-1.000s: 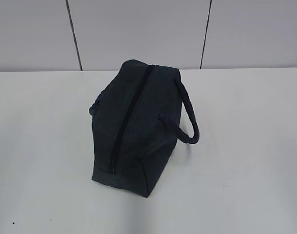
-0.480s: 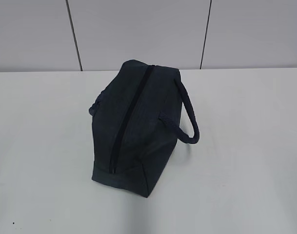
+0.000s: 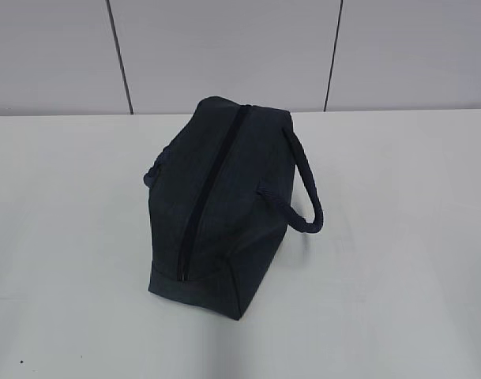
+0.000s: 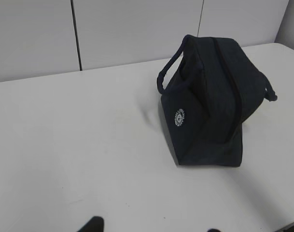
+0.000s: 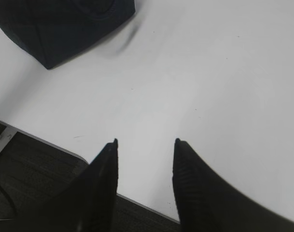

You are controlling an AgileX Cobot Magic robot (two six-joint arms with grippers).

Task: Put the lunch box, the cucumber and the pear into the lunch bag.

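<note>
The lunch bag sits upright near the middle of the white worktop, its dark zipper running along the top ridge and appearing closed from end to end. One padded loop handle droops over the right side in the exterior view, and the other shows only partly on the far left side. In the left wrist view the bag stands well ahead and to the right, with a small round white logo on its side; only two dark tips of the left gripper peek in at the bottom edge, set well apart. The right gripper hangs over the worktop's near edge, jaws spread with nothing between them, and a corner of the bag lies up and left of it.
</note>
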